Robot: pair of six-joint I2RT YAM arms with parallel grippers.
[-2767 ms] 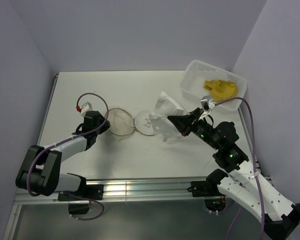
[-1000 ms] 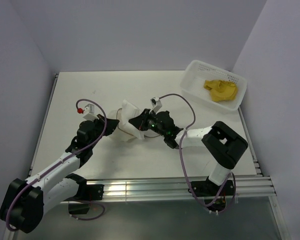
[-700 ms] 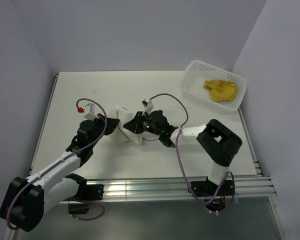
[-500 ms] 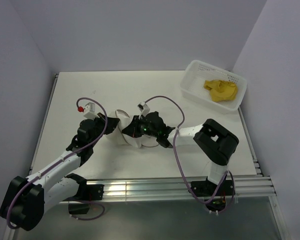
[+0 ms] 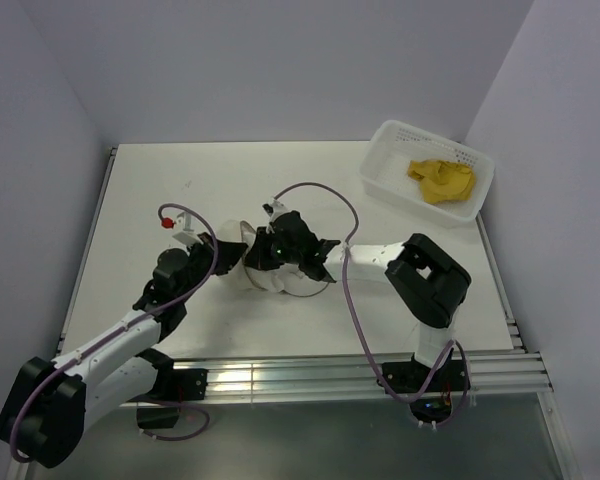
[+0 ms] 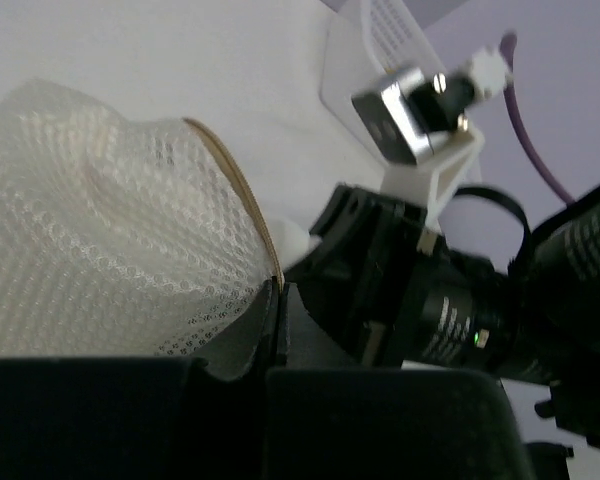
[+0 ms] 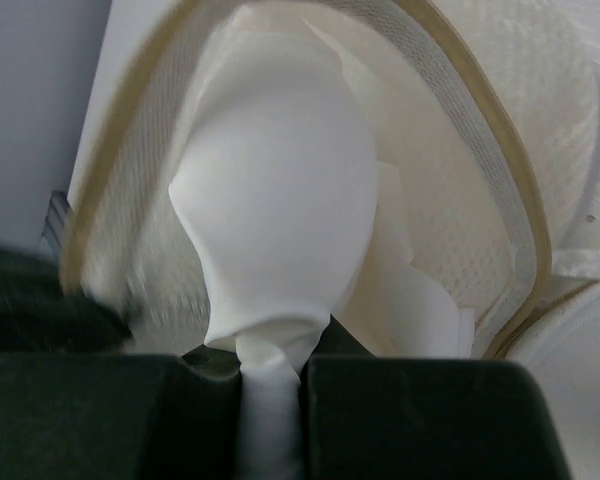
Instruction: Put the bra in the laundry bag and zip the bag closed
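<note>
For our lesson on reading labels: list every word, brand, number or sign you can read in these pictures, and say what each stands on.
None: no view shows any readable text.
The laundry bag: plain mesh with a tan rim, no label in view.
The white basket: only rows of holes, no print.
The bra: plain yellow, too small to show any tag.

I am counting 2 arms here: the left arm (image 5: 105,348) and the right arm (image 5: 425,280). I am seeing 2 purple cables, the left cable (image 5: 185,208) and the right cable (image 5: 315,185). I am also counting 1 laundry bag (image 6: 90,260), 1 bra (image 5: 441,180), 1 basket (image 5: 383,176) and 1 table (image 5: 230,175).
</note>
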